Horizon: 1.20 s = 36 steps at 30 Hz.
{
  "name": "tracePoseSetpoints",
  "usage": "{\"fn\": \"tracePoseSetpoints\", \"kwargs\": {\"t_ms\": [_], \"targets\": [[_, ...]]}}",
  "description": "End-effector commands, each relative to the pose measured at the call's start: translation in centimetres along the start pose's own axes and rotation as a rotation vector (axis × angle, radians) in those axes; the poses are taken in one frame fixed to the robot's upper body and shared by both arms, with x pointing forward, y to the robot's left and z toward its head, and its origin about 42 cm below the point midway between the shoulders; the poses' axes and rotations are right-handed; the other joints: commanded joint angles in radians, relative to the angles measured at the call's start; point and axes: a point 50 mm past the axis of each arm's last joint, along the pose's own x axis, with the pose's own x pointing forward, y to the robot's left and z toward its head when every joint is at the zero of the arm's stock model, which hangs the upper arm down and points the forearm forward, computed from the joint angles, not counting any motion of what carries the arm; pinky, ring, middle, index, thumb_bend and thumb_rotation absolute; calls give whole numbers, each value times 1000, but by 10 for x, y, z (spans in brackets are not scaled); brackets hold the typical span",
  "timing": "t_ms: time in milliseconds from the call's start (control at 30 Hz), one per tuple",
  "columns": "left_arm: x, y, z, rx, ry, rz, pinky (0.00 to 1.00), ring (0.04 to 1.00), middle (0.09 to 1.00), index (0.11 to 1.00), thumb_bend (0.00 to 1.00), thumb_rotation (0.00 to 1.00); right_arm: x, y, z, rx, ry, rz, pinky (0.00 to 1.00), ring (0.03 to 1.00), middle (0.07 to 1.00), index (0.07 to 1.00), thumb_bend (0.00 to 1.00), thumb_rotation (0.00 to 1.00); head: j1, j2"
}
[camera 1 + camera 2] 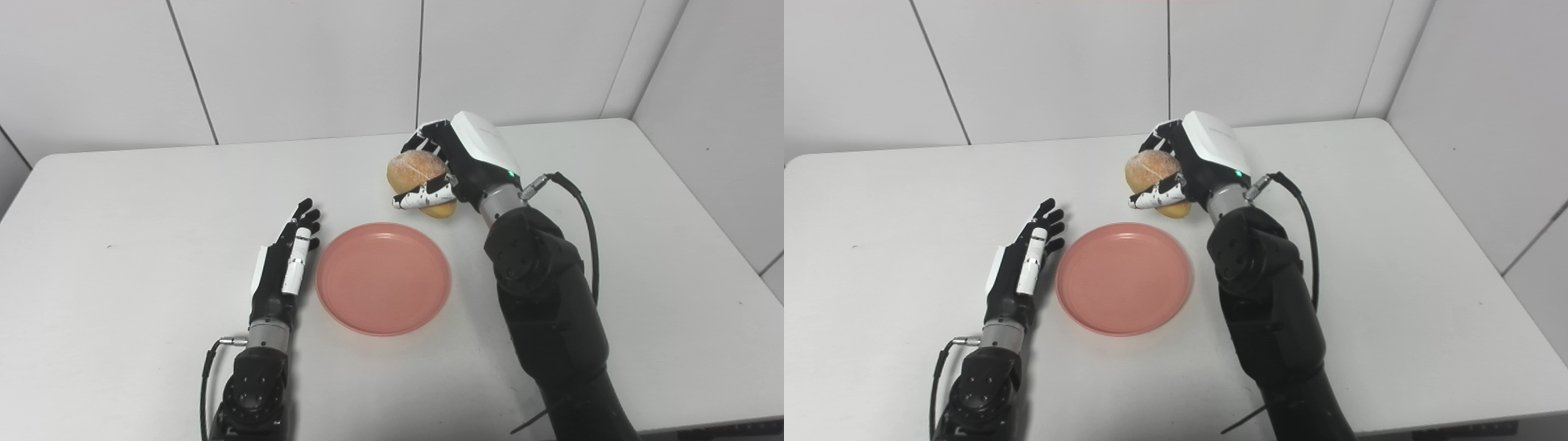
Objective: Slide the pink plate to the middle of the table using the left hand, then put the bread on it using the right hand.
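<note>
Right hand (456, 162) is gripping the round golden crusty bread roll (416, 174) around its middle above the white table (122, 214), just beyond the empty round pink plastic plate (383, 278); roll likely light, crushable; left hand (286, 260) is resting flat, fingers spread, beside the plate.

The plate (383, 279) lies mid-table (122, 196), left robot hand (285, 263) just left, bread (419, 181) behind it.

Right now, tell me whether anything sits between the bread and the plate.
Nothing visible does. The right hand holds the bread just beyond the plate's far rim, and the plate is bare. The left hand lies open beside its left edge, off the path.
</note>
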Motion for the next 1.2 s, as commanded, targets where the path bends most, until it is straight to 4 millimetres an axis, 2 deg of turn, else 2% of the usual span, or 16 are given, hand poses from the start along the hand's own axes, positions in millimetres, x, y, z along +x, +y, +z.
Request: {"fn": "tracePoseSetpoints", "kwargs": {"t_ms": [0, 433, 1000, 1167], "targets": [[10, -4, 21, 1, -81, 16, 846, 884, 892, 879, 295, 1000, 1, -8, 14, -3, -61, -39, 352, 416, 473, 488, 504, 131, 12, 7], [13, -12, 25, 16, -94, 44, 844, 889, 896, 879, 303, 1000, -3, 38, 3, -10, -88, 110, 354, 422, 485, 488, 502, 130, 79, 40], [14, -17, 29, 4, -96, 62, 833, 890, 896, 880, 328, 1000, -2, 78, 1, -118, -88, 223, 306, 384, 473, 490, 503, 132, 110, 62], [15, -18, 30, 9, -97, 67, 829, 886, 892, 875, 319, 1000, -3, 86, 1, -143, -102, 245, 345, 418, 499, 490, 504, 133, 119, 66]]}}
